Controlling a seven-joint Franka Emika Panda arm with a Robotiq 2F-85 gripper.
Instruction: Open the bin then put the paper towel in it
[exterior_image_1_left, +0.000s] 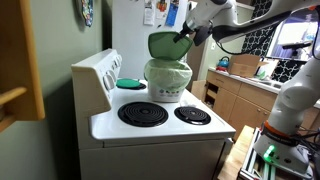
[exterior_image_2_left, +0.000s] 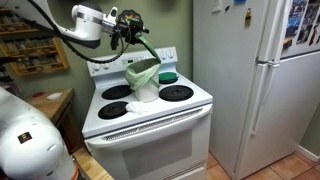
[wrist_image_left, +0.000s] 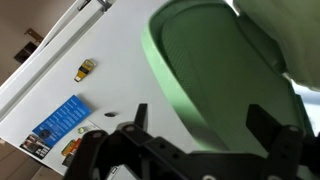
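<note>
Pale-green bin (exterior_image_1_left: 167, 80) stands at frame centre on the white stove (exterior_image_1_left: 108, 126), behind the burners, with its darker lid (exterior_image_1_left: 164, 43) tipped up. It is judged to be light, smooth, thin-walled plastic, liable to slide or tip under side load. The lid looks stiff and hinged; take it at the free rim. Gripper (exterior_image_1_left: 186, 34) sits at the lid's upper edge. In the wrist view its fingers (wrist_image_left: 140, 118) stand apart, unclamped. No paper towel can be identified.

The bin lid (wrist_image_left: 220, 90) looks smooth, faintly sheened green plastic. The stove (exterior_image_2_left: 150, 140) is glossy white enamel, its coil burners (exterior_image_1_left: 143, 114) dull black metal.
</note>
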